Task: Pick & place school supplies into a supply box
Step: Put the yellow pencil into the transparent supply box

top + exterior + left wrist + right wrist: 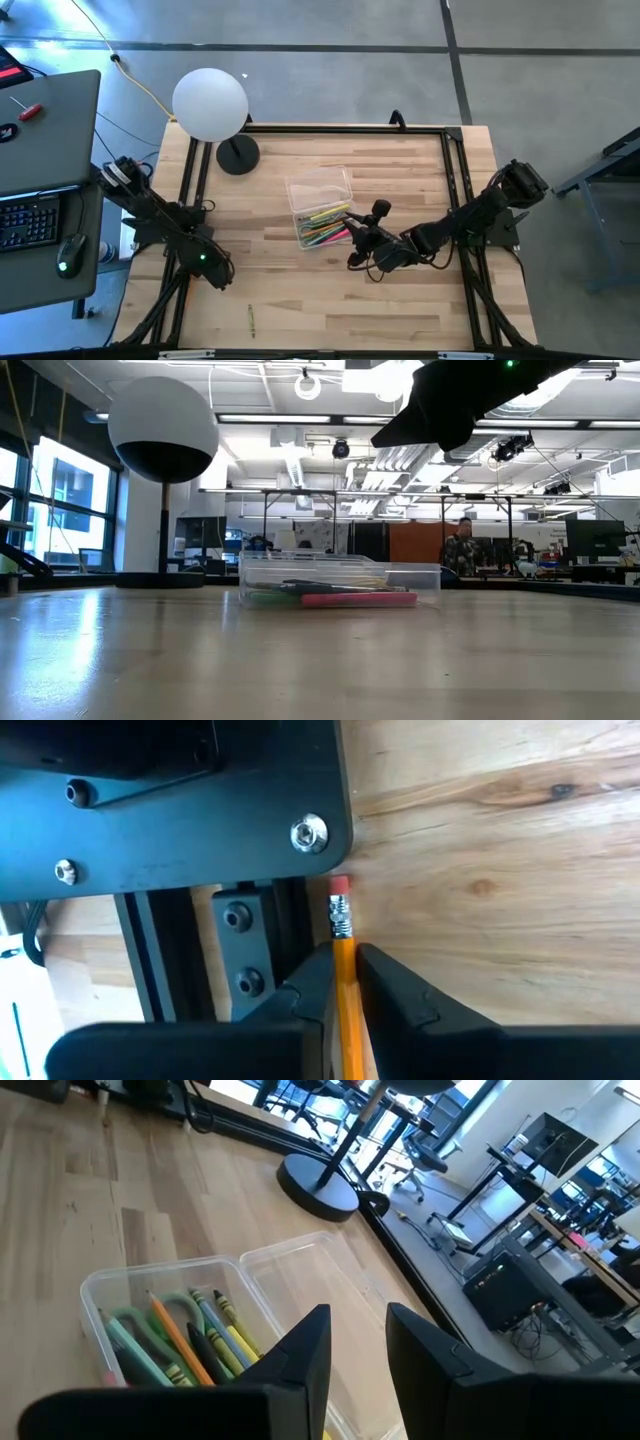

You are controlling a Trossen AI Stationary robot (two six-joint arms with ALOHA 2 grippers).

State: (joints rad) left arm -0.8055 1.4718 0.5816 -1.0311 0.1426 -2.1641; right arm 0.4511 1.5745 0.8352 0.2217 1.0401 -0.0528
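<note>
The clear supply box [320, 208] stands mid-table with its lid folded open toward the far edge. Orange, yellow and green pencils and a pink pen lie inside it [170, 1342], also seen in the low view [340, 588]. My right gripper [358, 238] hovers open just right of and above the box [358, 1330] and touches nothing. My left gripper [218, 278] is at the table's left side by the black frame, shut on an orange pencil [343, 945]. One green pencil [251, 320] lies flat near the table's near edge. My left gripper [345, 955] pinches the orange pencil between its two fingers. The fingers lie along the shaft, and the metal ferrule and pink eraser end [339, 888] stick out past the fingertips. Whether the pencil rests on the wood or is lifted clear, I cannot tell.
A white globe lamp [210, 103] on a round black base [238, 155] stands at the far left of the table. A black frame rail [240, 935] runs beside my left gripper. Bare wood lies along the near side of the table [350, 310].
</note>
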